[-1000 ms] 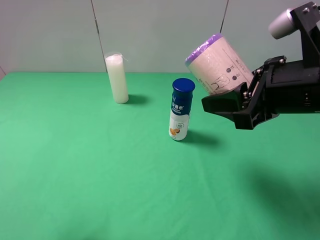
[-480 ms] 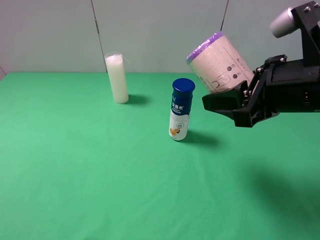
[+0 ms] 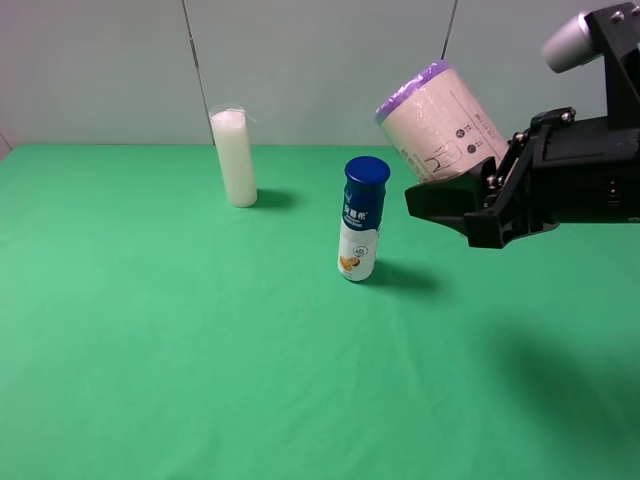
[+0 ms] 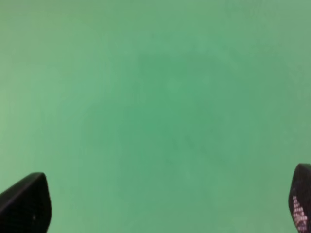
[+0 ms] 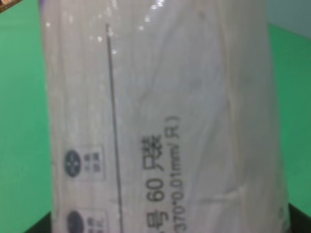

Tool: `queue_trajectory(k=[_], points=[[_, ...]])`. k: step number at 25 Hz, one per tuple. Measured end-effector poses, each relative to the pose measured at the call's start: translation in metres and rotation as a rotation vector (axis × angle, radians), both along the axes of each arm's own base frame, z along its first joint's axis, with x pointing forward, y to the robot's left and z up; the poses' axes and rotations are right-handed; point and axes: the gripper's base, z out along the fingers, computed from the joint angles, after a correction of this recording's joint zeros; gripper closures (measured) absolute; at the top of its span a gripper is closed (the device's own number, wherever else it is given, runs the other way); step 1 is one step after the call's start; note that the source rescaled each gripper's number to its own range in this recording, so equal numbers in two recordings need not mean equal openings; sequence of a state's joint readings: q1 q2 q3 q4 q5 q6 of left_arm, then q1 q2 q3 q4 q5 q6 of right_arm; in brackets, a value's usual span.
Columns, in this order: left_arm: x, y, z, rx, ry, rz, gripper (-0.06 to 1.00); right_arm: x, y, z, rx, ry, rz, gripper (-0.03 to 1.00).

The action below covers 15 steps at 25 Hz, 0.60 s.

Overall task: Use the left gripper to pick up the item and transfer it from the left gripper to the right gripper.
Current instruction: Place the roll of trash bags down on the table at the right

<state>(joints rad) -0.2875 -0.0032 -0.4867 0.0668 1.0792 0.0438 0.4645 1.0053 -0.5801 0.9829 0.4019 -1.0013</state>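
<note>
Green cloth covers the table (image 3: 200, 350). A tall white candle (image 3: 233, 157) stands far left, and a blue-capped bottle (image 3: 361, 218) stands mid-table, just left of and below the item (image 3: 440, 122). The item hangs tilted in the air on the right, clamped by the right gripper (image 3: 430, 195). The left gripper (image 4: 163, 206) gapes wide, holding nothing. Over the last second the right gripper and the item have barely moved.
</note>
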Motion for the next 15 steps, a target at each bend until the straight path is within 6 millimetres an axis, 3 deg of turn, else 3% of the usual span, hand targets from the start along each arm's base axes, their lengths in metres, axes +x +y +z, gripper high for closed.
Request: queue_trajectory(k=[15], points=[[0.0022, -0.0003, -0.0013, 0.0, -0.011, 0.002, 0.0, 0.0, 0.0, 0.0, 0.003, 0.003, -0.002, 0.96]])
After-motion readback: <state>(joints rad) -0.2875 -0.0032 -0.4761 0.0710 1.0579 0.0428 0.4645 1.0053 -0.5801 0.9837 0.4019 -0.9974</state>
